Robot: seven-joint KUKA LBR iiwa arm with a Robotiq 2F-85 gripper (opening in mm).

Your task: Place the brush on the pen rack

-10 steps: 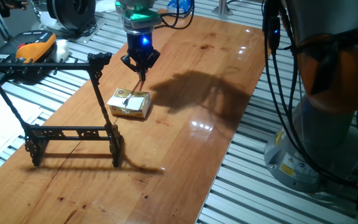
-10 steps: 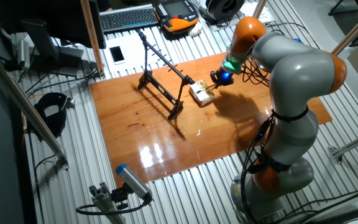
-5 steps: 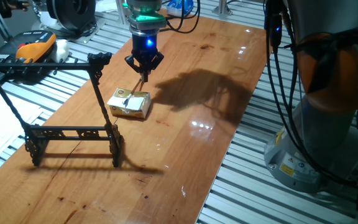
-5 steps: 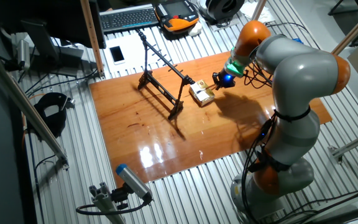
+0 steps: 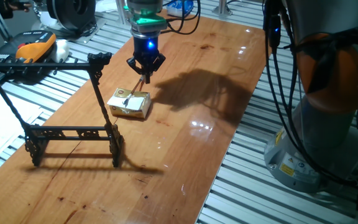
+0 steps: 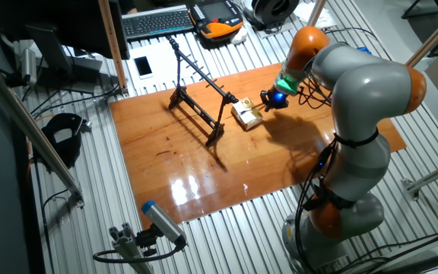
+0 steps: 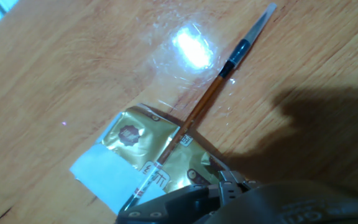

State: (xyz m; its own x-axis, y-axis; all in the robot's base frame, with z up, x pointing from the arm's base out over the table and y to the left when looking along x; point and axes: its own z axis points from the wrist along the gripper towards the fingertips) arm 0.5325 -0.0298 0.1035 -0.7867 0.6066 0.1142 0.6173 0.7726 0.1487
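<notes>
My gripper (image 5: 145, 70) hangs above the table, just right of and behind a yellowish block (image 5: 130, 103), and is shut on nothing. In the hand view the brush (image 7: 210, 96) runs from near my fingers (image 7: 185, 199) at the bottom edge up to the right. It has a brown handle, a dark ferrule and a clear-capped tip, and it passes over the block (image 7: 135, 155). The black pen rack (image 5: 73, 132) stands to the left of the block, with its top crossbar well left of the gripper. The rack also shows in the other fixed view (image 6: 200, 106).
The wooden table (image 5: 191, 137) ends in slatted metal on all sides. An orange-and-black handset (image 5: 33, 48) and cables lie behind the rack. The robot's base (image 5: 328, 124) stands at the right. A keyboard (image 6: 158, 21) lies beyond the table.
My gripper has moved slightly down and to the right, away from the rack. The block and the rack have not moved.
</notes>
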